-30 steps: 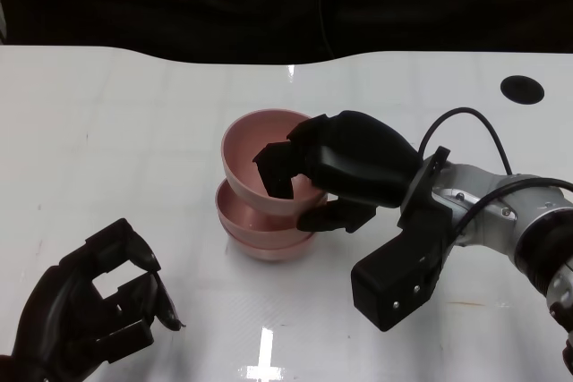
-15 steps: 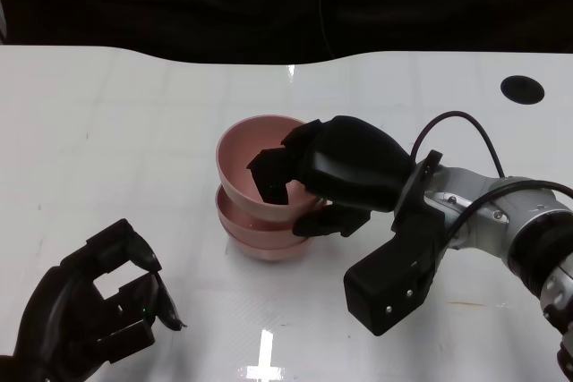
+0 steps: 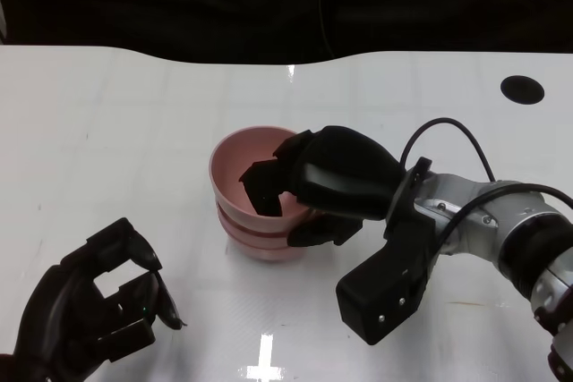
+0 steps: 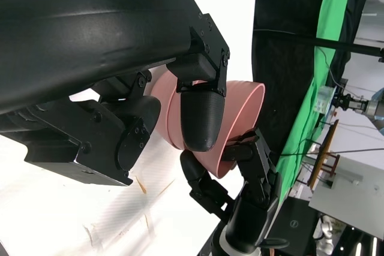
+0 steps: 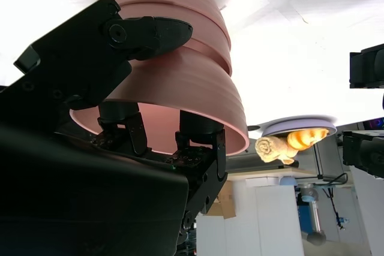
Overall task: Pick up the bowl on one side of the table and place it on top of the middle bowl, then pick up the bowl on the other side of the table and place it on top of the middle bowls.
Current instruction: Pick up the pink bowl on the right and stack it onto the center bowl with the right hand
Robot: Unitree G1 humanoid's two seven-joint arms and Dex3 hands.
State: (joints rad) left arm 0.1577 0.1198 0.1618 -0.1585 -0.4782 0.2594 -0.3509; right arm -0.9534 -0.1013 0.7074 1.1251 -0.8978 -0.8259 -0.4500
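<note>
Beneath the right hand point(image 3: 309, 187), which still grips its rim, the top bowl point(image 3: 246, 172) has sunk onto the stacked bowls point(image 3: 260, 239); release remains. Left hand point(image 3: 89, 310) idles, holding nothing.

Pink bowls point(image 3: 243, 221) w/ black hands point(image 3: 336, 181), white table point(image 3: 134, 131), silver forearm point(image 3: 474, 212).

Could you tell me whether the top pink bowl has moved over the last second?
Yes. Held by the right hand, the top pink bowl has sunk toward the stacked bowls and now nests on them.
</note>
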